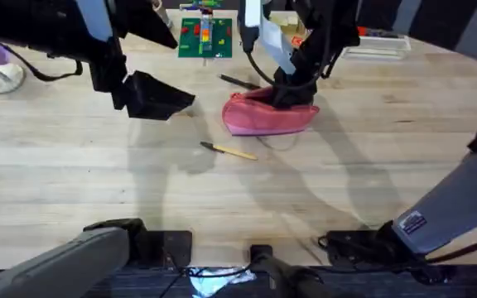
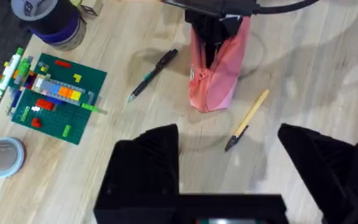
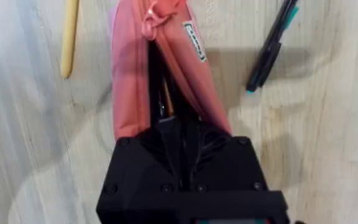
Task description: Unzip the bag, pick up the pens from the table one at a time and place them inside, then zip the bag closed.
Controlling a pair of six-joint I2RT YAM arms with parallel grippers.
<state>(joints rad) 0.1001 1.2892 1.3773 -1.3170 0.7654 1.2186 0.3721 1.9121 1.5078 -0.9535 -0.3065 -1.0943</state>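
The pink bag (image 1: 259, 118) lies on the table (image 1: 98, 174) right of centre, its zipper partly open to a dark slit. My right gripper (image 1: 293, 93) is down on the bag's right end, fingers together in the slit at what looks like the zipper pull (image 3: 166, 104). Just behind the bag (image 3: 129, 81) lies the black pen (image 1: 238, 81). The tan-yellow pen (image 1: 230, 151) rests in front of it. My left gripper (image 1: 160, 98) hovers open and empty to the left. From its wrist I see the bag (image 2: 219, 78), both pens (image 2: 154, 73) (image 2: 247, 121) and my left gripper (image 2: 229, 168).
A green brick baseplate (image 1: 205, 37) with small coloured bricks sits at the back centre. A white box (image 1: 379, 41) is at the back right. A purple item and a white bowl (image 1: 2, 79) stand at the far left. Bare tabletop stretches across the front.
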